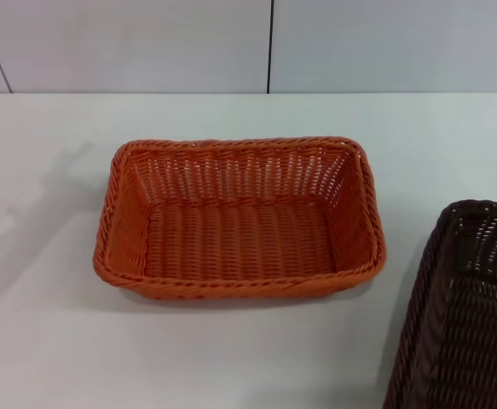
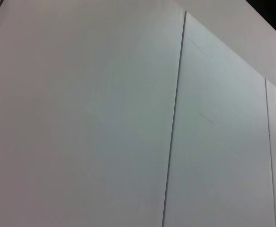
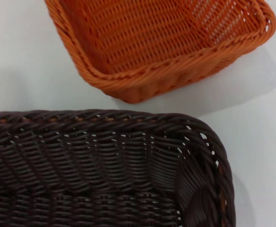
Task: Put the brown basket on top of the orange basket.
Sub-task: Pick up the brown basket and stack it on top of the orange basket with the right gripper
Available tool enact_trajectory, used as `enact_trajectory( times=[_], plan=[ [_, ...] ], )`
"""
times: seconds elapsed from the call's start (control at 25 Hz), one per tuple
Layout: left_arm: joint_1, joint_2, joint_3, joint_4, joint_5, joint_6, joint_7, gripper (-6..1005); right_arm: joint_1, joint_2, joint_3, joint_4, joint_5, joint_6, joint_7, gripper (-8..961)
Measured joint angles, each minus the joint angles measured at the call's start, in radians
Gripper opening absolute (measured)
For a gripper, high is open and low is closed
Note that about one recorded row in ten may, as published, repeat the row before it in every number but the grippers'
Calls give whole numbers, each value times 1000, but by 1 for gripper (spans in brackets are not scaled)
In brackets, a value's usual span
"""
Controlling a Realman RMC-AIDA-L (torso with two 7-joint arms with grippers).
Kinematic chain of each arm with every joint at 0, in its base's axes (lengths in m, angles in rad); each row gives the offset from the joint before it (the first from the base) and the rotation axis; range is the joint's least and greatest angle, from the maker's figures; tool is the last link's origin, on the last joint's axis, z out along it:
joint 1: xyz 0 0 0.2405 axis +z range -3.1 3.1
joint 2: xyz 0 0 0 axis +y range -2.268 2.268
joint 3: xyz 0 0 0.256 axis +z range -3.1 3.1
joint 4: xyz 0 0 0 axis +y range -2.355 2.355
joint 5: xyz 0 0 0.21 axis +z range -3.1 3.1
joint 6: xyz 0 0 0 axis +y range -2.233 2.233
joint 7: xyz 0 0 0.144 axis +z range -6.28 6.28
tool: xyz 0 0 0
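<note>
From the head camera I see the orange basket (image 1: pixel 239 220) sitting flat on the white table (image 1: pixel 43 341), roughly in the middle of the work area, its open top facing up and nothing inside it. The brown basket (image 1: pixel 465 315) sits off to my robot's right and nearer the body, cut off by the frame edge so I only get its left wall and part of the inside. A strip of bare table separates the two baskets; they are near each other but not touching. Behind the table runs a pale panelled wall (image 1: pixel 146 43). Neither arm shows in this view.

The left wrist camera gives me only a pale wall panel (image 2: pixel 81 118) with thin dark seams (image 2: pixel 173 123) running across it. No basket and no gripper appear here, so I cannot tell how the left fingers stand.

The right wrist camera looks down over the brown basket (image 3: pixel 90 175), which fills the near part of the picture with its braided rim and open-weave inner wall. Beyond that rim lies the orange basket (image 3: pixel 161 42), a corner of it pointing toward the brown one, with white table (image 3: pixel 14 61) between them. The right arm's own fingers are not in this picture, so I cannot tell whether they are spread or pressed together
</note>
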Motion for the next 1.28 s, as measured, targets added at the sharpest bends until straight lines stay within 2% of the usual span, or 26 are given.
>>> enact_trajectory(
  times=[0.16,0.36,0.56,0.68,0.96,1.28],
  plan=[
    [-1,0,0,-3,0,0,1,828,0,-20,40,7,0,-64,0,208],
    [-6,2,0,-18,-1,1,6,828,-8,-40,80,29,8,-124,0,192],
    [-7,3,0,-22,-1,2,12,828,-30,-76,100,70,108,-196,-1,182],
    [-7,3,-6,-23,-1,1,13,828,-45,-88,110,73,150,-219,4,182],
    [-7,4,-9,-24,-1,-1,19,828,-47,-95,163,87,205,-288,7,182],
    [-6,5,-12,-26,0,-1,28,828,-39,-95,188,102,239,-306,12,183]
  ],
)
